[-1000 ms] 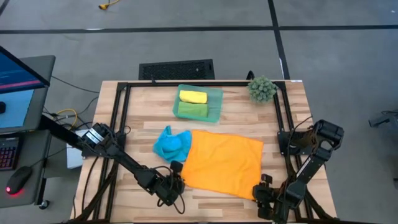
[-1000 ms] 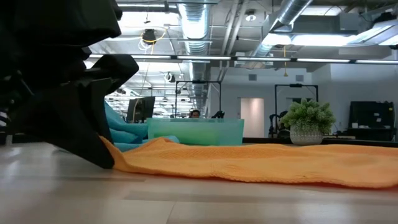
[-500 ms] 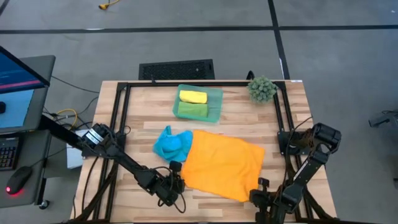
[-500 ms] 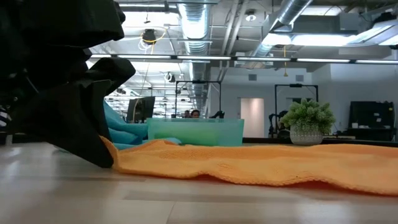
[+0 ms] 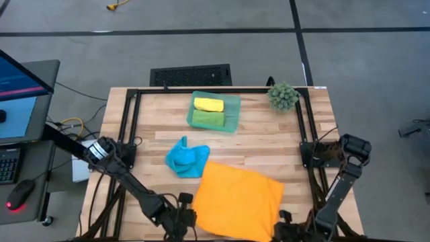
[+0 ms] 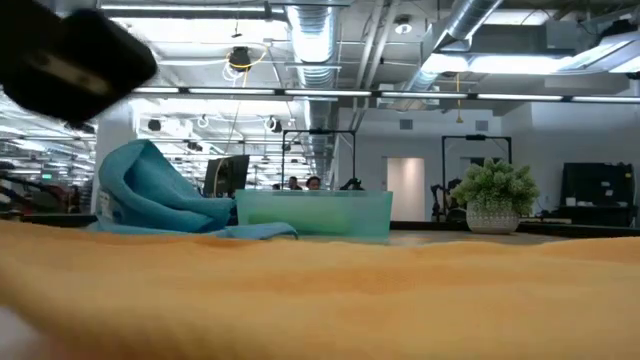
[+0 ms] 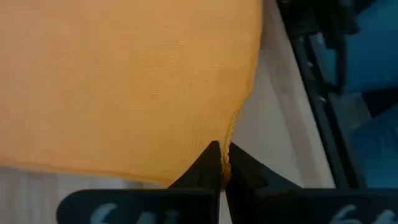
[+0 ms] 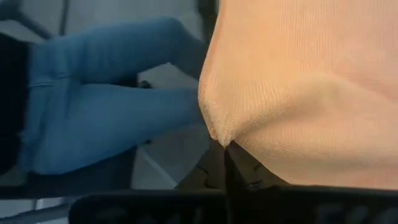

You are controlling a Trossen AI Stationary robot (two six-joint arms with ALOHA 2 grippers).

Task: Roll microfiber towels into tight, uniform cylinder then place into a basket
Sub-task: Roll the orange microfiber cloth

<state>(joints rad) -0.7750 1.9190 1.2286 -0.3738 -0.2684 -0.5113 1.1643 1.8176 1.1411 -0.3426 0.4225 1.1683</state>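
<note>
High view: orange towel (image 5: 236, 200) stretched between both tools (image 5: 181, 222) (image 5: 285, 230), each apparently clamping near corner.

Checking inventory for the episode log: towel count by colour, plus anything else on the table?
Orange towel: 1, spread flat, pinched at its near corners by the left tool and right tool
Blue towel: 1, crumpled
Yellow towel: 1, rolled, in the basket
Green towel: 1, rolled, in the basket
Basket: 1
Plant ball: 1
Total: 6
</note>
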